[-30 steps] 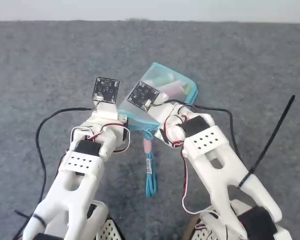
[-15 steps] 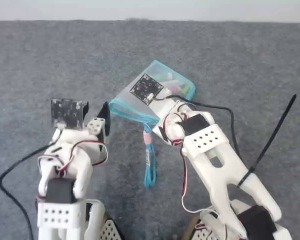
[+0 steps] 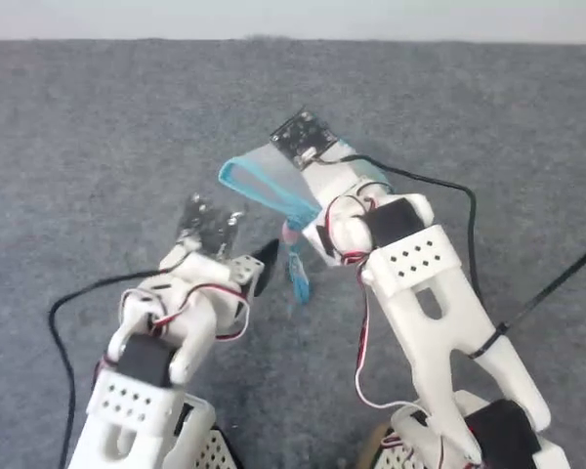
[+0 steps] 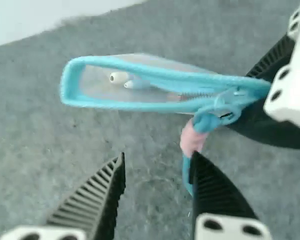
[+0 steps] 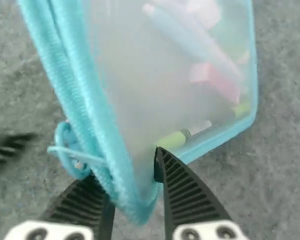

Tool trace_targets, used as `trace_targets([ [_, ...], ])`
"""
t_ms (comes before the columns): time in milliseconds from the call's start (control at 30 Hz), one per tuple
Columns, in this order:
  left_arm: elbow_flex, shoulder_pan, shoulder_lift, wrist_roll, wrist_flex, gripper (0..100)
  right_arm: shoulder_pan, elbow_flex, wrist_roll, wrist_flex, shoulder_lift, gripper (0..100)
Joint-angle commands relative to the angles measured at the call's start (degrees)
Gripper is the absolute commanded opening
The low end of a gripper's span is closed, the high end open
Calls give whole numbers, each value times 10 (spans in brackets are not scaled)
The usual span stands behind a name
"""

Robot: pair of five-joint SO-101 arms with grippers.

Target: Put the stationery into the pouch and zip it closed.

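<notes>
Up off the grey bench (image 3: 88,127) hangs the pouch (image 3: 257,168), a see-through sleeve with bright blue trim, reaching out over the bench from the one corner that is gripped. Look inside and the stationery (image 5: 190,45) is all there: a pale blue pen, a pink block and a green piece low down by the trim. From the left wrist view, two white tips (image 4: 119,76) press against the clear wall. The zip slider (image 4: 224,106) sits at the end nearest the right arm (image 3: 425,293). From it a pink tab (image 4: 192,141) and a blue cord (image 3: 299,274) dangle free, off the bench. The right jaws are clamped on that same corner, one ribbed black finger on each side of the blue edge, and they carry the whole pouch. Just beside it, the left arm (image 3: 161,332) is raised toward the pouch. The left jaws are half open with nothing between them, pointing up at the pouch. The cord hangs right by one of their tips, and whether it touches I cannot tell.
</notes>
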Motion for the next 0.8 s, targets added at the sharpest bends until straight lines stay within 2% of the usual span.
trace_targets([
  [0,-10,11,70,-6,-49,240,-20,-33,-11,16,-4,7],
  [367,-8,11,119,-5,-101,239,-21,-13,-8,50,-80,7],
  [633,-8,24,117,-4,-99,239,-71,68,-6,-8,-85,7],
  [767,-8,30,117,-4,-101,177,-68,74,-5,-10,-85,7],
])
